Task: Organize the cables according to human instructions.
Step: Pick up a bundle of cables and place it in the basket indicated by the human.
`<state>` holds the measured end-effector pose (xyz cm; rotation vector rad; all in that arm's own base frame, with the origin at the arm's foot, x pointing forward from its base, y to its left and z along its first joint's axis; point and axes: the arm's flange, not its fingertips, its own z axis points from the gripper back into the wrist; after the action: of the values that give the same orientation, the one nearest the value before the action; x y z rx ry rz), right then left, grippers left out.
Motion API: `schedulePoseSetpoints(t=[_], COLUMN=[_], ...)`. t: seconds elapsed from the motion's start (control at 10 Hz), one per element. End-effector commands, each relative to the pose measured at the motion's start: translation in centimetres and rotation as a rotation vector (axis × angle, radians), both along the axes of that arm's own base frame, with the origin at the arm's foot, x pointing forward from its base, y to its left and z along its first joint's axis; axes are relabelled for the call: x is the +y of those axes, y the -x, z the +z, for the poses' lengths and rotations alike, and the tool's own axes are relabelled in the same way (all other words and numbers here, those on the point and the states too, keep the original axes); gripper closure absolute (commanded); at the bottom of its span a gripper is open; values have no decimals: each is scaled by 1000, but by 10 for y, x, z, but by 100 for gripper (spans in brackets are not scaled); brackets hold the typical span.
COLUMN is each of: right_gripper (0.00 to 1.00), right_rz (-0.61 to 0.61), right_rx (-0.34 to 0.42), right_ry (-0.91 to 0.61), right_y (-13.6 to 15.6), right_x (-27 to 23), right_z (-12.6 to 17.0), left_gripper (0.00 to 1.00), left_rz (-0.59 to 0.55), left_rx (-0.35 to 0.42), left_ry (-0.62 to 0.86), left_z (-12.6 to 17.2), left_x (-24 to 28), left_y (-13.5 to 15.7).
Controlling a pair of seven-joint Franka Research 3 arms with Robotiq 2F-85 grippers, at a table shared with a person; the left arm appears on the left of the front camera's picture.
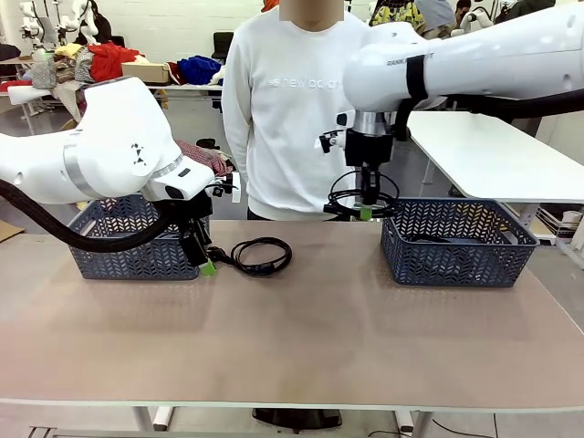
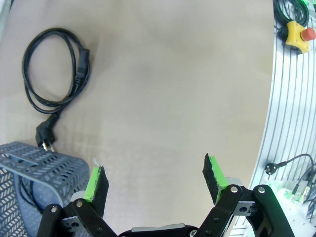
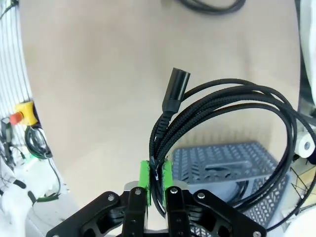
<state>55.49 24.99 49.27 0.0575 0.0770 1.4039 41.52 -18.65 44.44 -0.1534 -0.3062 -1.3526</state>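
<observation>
A coil (image 3: 217, 101) is pinched by the right gripper (image 3: 154, 168) over the basket (image 1: 456, 260) rim; released here, loops may be left hanging outside. The left gripper (image 2: 154, 170) is spread.

The white left arm (image 1: 109, 155) carried a thick black hose (image 1: 46, 226); the left gripper (image 2: 153, 168) and right gripper (image 3: 155, 170) were black, green-padded.

Black cables (image 1: 262, 255), one seemingly braided; blue-grey perforated baskets (image 1: 456, 260); tan table (image 1: 301, 338); green claw pads (image 2: 92, 182).

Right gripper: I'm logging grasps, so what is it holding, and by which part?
A coiled black cable, pinched across its bundled strands between the shut fingers.
</observation>
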Motion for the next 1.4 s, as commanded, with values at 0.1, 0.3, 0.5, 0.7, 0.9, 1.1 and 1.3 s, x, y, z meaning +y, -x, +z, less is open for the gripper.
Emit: schedulePoseSetpoints(t=[0.1, 0.3, 0.5, 0.7, 0.9, 1.1, 1.3], right_gripper=[100, 100, 100, 100, 100, 100, 100], right_rz=[-20, -42, -87, -105, -133, -134, -152], right_rx=[-67, -80, -76, -69, -63, -73, -87], right_ry=[-8, -12, -10, -7, -17, -19, -7], right_y=[27, 32, 27, 18, 2, -12, -20], right_x=[-53, -87, -122, -153, -179, -191, -195], right_z=[-11, -12, -12, -14, -22, -32, -39], left_gripper=[0, 0, 0, 0, 0, 0, 0], left_rz=[3, 3, 3, 3, 3, 3, 3], left_rx=[3, 3, 3, 3, 3, 3, 3], left_ry=[-2, -2, -2, -2, -2, -2, -2], left_z=[0, 0, 0, 0, 0, 0, 0], left_x=[2, 2, 2, 2, 2, 2, 2], left_y=[1, 1, 1, 1, 1, 1, 1])
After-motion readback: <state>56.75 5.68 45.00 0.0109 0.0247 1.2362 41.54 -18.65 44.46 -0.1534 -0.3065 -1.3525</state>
